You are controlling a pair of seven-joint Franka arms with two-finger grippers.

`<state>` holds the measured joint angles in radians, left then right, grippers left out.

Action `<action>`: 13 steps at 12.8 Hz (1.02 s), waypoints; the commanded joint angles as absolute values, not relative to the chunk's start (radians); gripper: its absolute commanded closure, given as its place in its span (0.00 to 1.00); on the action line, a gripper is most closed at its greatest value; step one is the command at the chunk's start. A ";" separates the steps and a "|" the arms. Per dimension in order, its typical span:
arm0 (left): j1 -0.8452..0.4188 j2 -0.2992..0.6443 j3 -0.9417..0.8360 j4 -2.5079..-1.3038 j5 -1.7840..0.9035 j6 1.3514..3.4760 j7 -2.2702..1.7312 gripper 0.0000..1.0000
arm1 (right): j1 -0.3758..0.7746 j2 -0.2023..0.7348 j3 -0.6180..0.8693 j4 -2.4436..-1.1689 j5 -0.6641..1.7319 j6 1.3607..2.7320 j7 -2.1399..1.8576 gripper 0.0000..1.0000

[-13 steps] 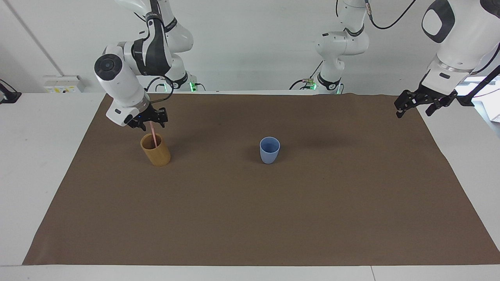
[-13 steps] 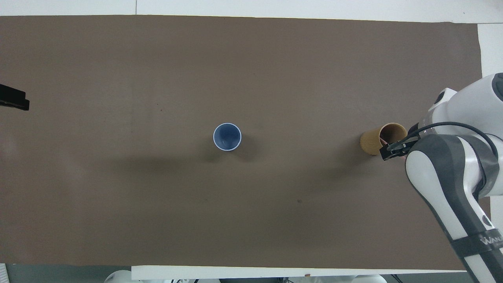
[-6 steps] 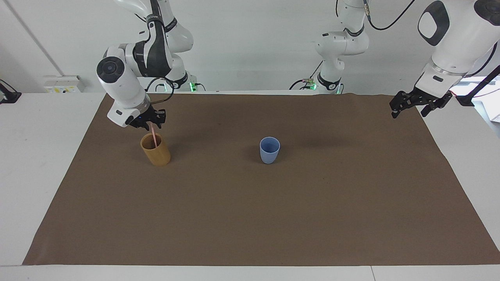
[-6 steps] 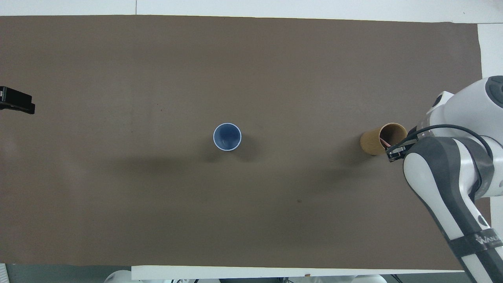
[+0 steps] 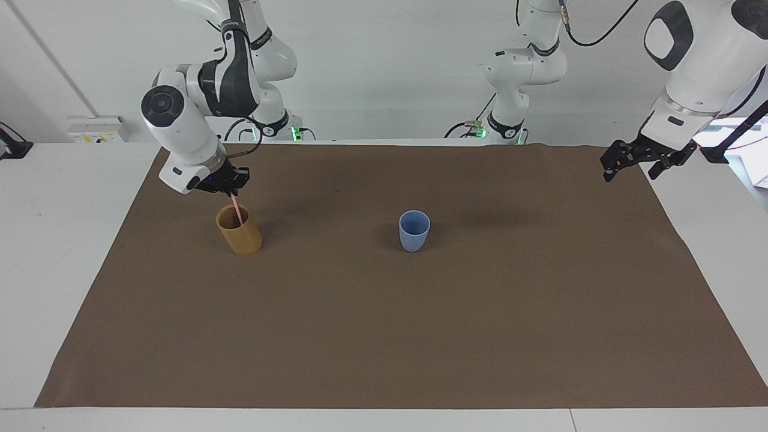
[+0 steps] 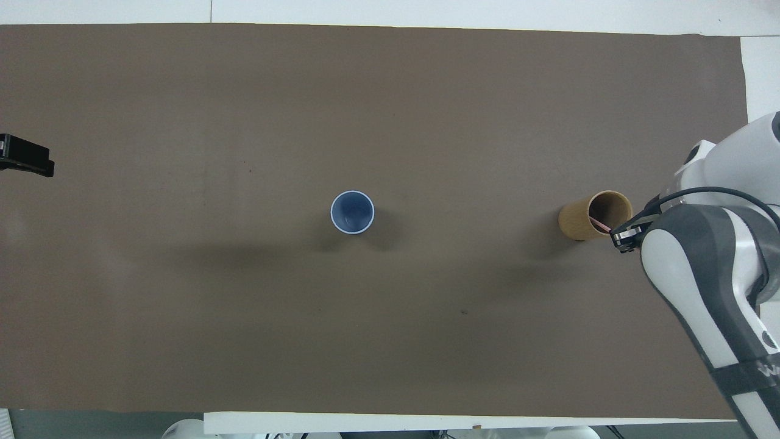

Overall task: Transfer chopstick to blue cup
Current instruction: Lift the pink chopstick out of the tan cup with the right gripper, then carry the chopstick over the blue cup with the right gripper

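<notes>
Right gripper (image 5: 231,191) angled down, its 2 fingers pinched shut. Left arm waits at table's edge, left gripper (image 5: 630,162) raised, fingers spread.

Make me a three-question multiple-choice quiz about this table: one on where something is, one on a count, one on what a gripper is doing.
1. Where is the lower end of the chopstick?
A. in the tan cup
B. in the blue cup
C. flat on the brown mat

2. How many cups stand on the mat?
A. one
B. two
C. three

3. What is the right gripper doing?
A. hanging open, holding nothing
B. gripping the blue cup's rim
C. shut on the chopstick's top end

Answers:
1 A, the pink stick slants down into the tan cup's mouth.
2 B, only the tan and the blue cup show.
3 C, its fingertips meet on the stick above the tan cup; the left gripper waits open over the mat's edge.
</notes>
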<state>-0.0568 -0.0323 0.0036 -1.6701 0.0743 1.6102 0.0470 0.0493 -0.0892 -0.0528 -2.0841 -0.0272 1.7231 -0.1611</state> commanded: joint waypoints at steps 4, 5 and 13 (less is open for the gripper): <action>-0.051 -0.037 0.002 -1.674 0.080 1.605 0.051 0.00 | 0.054 -0.031 -0.037 -1.632 -0.069 1.265 -0.183 1.00; -0.051 -0.037 0.002 -1.674 0.080 1.605 0.051 0.00 | 0.080 -0.019 -0.034 -1.521 -0.063 1.176 -0.186 1.00; -0.052 -0.037 0.002 -1.674 0.080 1.605 0.051 0.00 | 0.463 0.110 0.021 -1.371 0.268 1.369 0.297 1.00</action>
<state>-0.0568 -0.0323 0.0036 -1.6701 0.0743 1.6102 0.0470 0.3892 0.0644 0.0194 -1.3767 0.2355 1.2967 0.1880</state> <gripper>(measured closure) 0.000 0.916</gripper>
